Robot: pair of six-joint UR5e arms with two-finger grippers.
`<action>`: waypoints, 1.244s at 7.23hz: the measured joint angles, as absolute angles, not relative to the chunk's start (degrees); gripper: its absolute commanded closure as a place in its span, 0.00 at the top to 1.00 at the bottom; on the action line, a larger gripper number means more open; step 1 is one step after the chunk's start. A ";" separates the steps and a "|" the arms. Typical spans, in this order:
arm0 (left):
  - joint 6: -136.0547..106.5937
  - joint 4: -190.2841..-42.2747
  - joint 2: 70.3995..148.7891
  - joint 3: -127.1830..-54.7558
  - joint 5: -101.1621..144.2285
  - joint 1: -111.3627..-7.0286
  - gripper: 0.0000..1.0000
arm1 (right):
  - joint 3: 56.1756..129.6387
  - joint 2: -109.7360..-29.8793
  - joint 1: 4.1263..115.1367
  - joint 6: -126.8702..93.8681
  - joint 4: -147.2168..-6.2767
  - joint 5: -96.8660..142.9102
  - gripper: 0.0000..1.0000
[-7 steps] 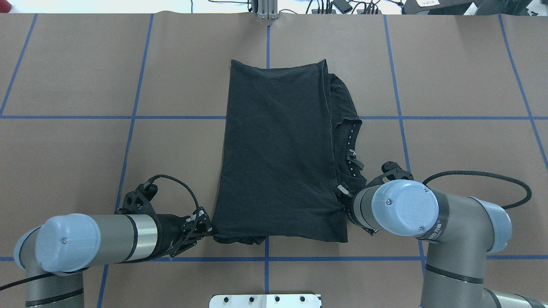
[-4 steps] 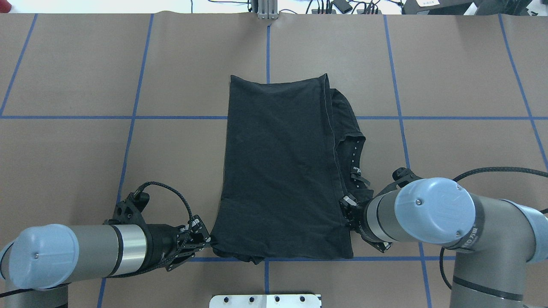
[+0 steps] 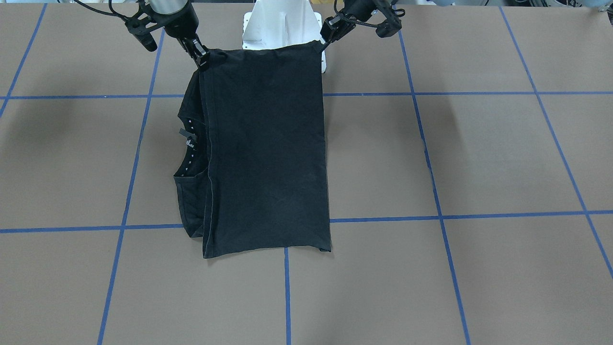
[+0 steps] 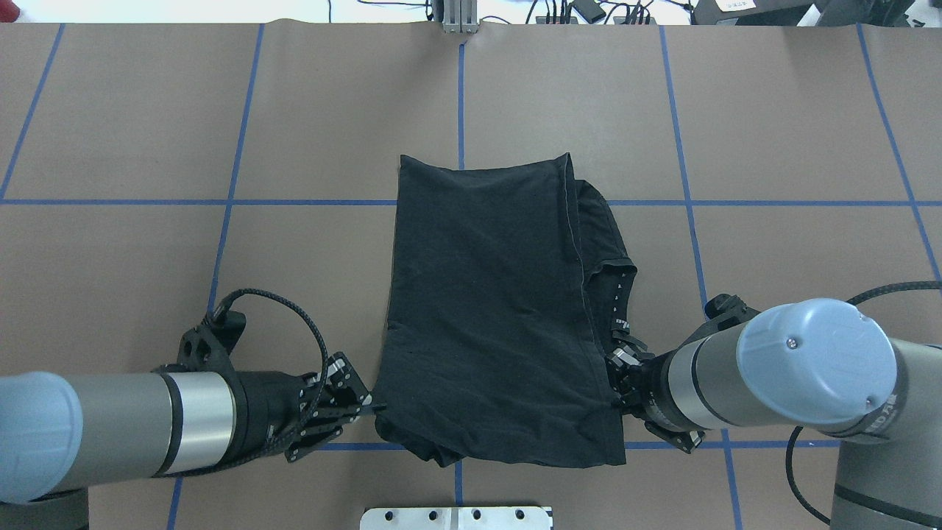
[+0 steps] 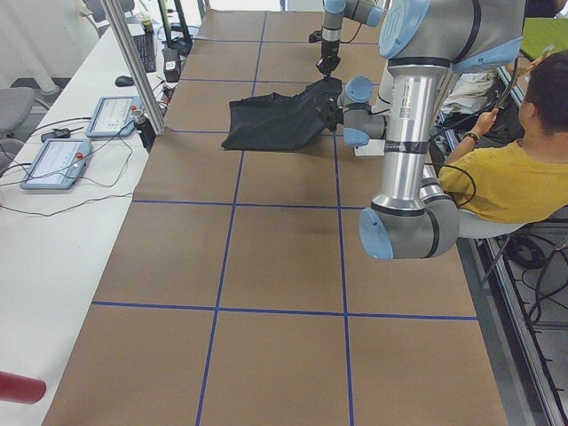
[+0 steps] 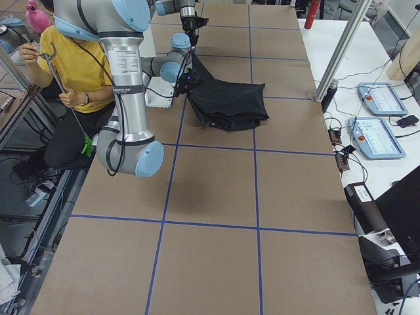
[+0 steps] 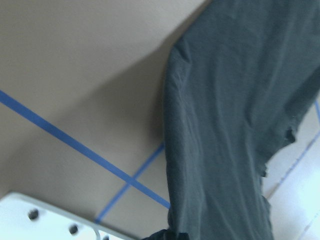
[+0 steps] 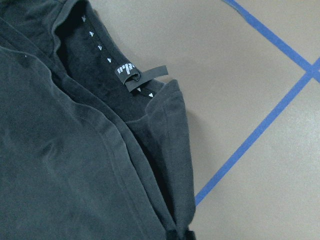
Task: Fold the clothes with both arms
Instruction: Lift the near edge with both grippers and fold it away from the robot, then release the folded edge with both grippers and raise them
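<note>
The black T-shirt (image 4: 493,309) lies folded lengthwise, plain side up, with its collar and label (image 8: 142,77) showing along its right edge; no print shows. My left gripper (image 4: 372,403) is shut on the shirt's near left corner. My right gripper (image 4: 617,383) is shut on the near right corner. In the front-facing view the shirt (image 3: 266,153) stretches from both grippers, left (image 3: 322,44) and right (image 3: 203,60), with its near edge held up off the table. The left wrist view shows hanging cloth (image 7: 225,125).
The white base mount (image 4: 456,517) sits just behind the shirt's near edge. Blue tape lines (image 4: 228,202) grid the brown table. An operator in yellow (image 5: 497,177) sits beside the robot. Tablets (image 5: 53,160) lie on the white side table.
Both grippers have risen, holding the shirt's near corners. The whole shirt has slid toward the base, its far edge now close to the cross tape line.
</note>
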State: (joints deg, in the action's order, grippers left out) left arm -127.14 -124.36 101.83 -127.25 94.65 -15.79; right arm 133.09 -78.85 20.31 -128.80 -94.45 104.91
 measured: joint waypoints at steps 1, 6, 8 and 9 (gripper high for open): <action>-124.58 -123.68 104.64 -124.50 96.45 -20.49 0.00 | 132.20 -78.51 23.46 -127.51 -94.47 106.75 0.00; -110.59 -126.72 124.08 -93.02 103.61 -40.04 0.91 | 102.17 -58.41 41.59 -109.95 -93.98 115.69 0.99; -106.34 -136.19 130.96 -74.76 103.47 -43.26 1.00 | 81.42 -48.39 45.61 -101.24 -87.76 116.05 1.00; -104.36 -138.50 133.78 -68.83 103.40 -44.78 1.00 | 73.75 -45.56 47.57 -98.98 -82.13 116.15 1.00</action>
